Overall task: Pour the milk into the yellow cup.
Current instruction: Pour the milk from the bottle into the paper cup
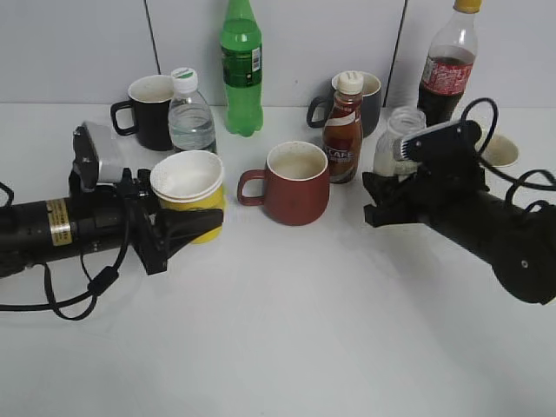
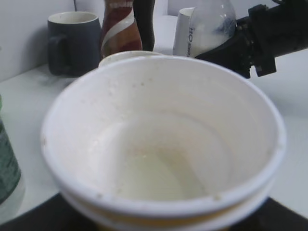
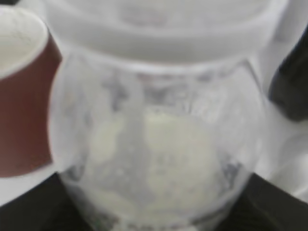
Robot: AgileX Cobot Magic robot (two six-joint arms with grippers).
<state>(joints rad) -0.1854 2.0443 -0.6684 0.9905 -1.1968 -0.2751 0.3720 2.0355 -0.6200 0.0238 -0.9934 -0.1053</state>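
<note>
The yellow cup [image 1: 193, 205], with a white rim and white inside, stands at the left between the fingers of my left gripper [image 1: 193, 228], which is partly open around it. In the left wrist view the cup [image 2: 163, 144] fills the frame, with a thin whitish film at its bottom. The milk bottle [image 1: 400, 132] is upright at the right, and my right gripper [image 1: 387, 189] is shut on its lower part. It fills the right wrist view [image 3: 159, 159], with milk clinging inside. It also shows in the left wrist view [image 2: 207, 26].
A reddish-brown mug [image 1: 295, 184] stands between the two grippers, with the coffee bottle [image 1: 344, 130] beside it. Behind are a water bottle [image 1: 191, 113], a black mug [image 1: 149, 109], a green bottle [image 1: 241, 69], a grey mug [image 1: 372, 95], a cola bottle [image 1: 447, 65] and a small white cup [image 1: 501, 149].
</note>
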